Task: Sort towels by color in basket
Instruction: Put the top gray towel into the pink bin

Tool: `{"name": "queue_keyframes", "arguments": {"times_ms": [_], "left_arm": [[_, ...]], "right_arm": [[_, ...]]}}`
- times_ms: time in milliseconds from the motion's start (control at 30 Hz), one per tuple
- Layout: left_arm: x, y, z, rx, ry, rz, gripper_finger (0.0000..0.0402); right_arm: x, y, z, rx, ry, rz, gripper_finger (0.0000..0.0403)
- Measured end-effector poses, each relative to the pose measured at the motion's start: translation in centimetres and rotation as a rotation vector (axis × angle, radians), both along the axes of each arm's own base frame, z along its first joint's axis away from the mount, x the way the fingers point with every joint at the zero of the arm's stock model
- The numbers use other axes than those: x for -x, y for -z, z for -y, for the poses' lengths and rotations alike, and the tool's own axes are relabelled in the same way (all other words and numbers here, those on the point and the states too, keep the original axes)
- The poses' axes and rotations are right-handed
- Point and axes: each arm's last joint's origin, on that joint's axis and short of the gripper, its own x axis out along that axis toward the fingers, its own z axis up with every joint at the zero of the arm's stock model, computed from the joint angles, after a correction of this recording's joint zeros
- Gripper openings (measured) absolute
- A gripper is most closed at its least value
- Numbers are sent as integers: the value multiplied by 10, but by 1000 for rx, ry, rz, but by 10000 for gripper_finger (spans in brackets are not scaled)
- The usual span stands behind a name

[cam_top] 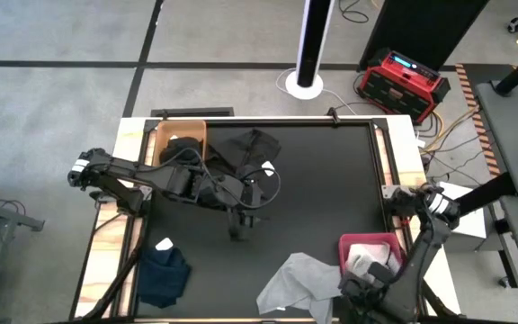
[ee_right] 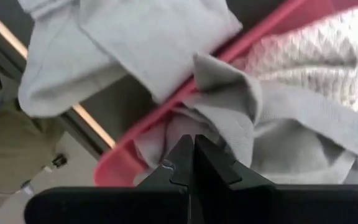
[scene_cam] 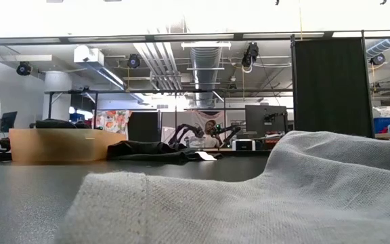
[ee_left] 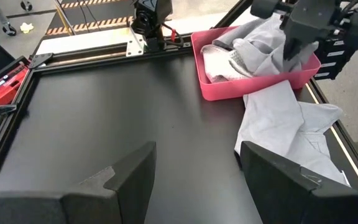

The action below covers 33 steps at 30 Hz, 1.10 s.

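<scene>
On the desk's (cam_top: 322,189) far left corner sits an orange basket (cam_top: 180,137) with a black towel (cam_top: 185,149) in it, and more black cloth (cam_top: 250,148) spills out of it onto the dark surface just beside it. The left arm reaches in from the left edge across that pile, and the left claw (cam_top: 238,225) hangs over bare desk a little past the cloth, its two fingers (ee_left: 126,180) standing well apart with nothing between them. Near the front left corner a navy towel (cam_top: 165,274) with a small white tag lies crumpled on its own, well apart from the baskets. Toward the front right a grey towel (cam_top: 299,283) lies spread on the desk, one end up against the side of a pink basket (cam_top: 367,245); in the low view this grey cloth fills the foreground, with the orange basket and the black cloth far behind it. Inside the pink basket lies a white towel (ee_left: 219,59) with a waffle weave, touching another grey one. The right claw (cam_top: 371,274) is down at the pink basket's near side, over the bunched grey cloth; in its own wrist view the fingers (ee_right: 207,165) are pressed together tip to tip, with grey folds just beyond them, and whether any cloth is pinched between them I cannot tell.
</scene>
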Motion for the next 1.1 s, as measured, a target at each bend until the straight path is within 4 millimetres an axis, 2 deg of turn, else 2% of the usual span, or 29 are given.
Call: {"name": "queue_keyframes", "arguments": {"times_ms": [100, 233, 800, 933, 1100], "left_arm": [[0, 0, 0, -2, 1, 0, 219], [0, 0, 0, -4, 2, 0, 219], [0, 1, 0, -6, 2, -8, 219], [1, 1, 0, -6, 2, -10, 219], [2, 2, 0, -11, 2, -29, 219]], "right_arm": [[11, 1, -3, 26, 26, -9, 9], [21, 13, -2, 78, 38, -24, 9], [20, 71, 7, 21, 15, 22, 9], [21, 67, 8, 22, -1, 12, 9], [22, 39, 7, -38, -20, 7, 9]]}}
